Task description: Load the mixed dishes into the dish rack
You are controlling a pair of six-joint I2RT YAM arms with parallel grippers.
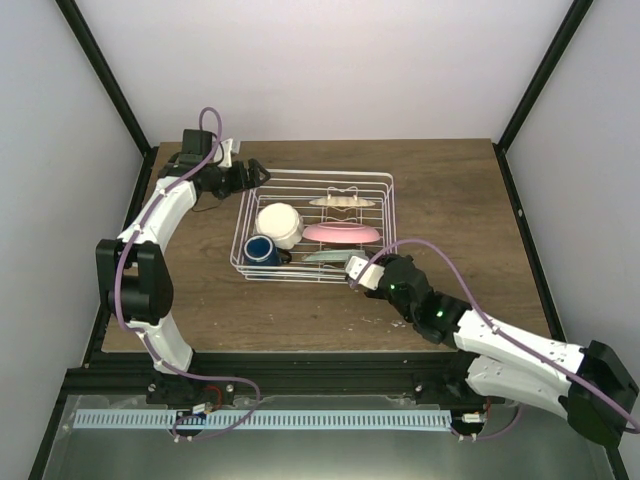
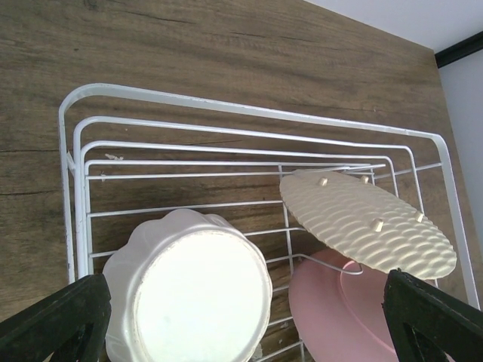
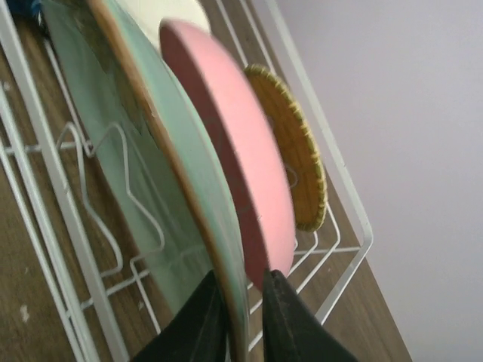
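**Right gripper pinches green plate in rack**

At the bottom of its wrist view, the right gripper [image 3: 240, 305] has its fingers pressed together on the rim of the green plate [image 3: 136, 151]. That plate stands on edge in the rack [image 3: 353, 219]. The pink plate [image 3: 226, 128] is just beside it and the yellow plate [image 3: 294, 151] is beyond. In the top view, the bowl [image 1: 279, 224] and mug [image 1: 262, 249] sit in the rack's left part. The left gripper [image 1: 250, 175] hangs spread wide over its upper left corner.
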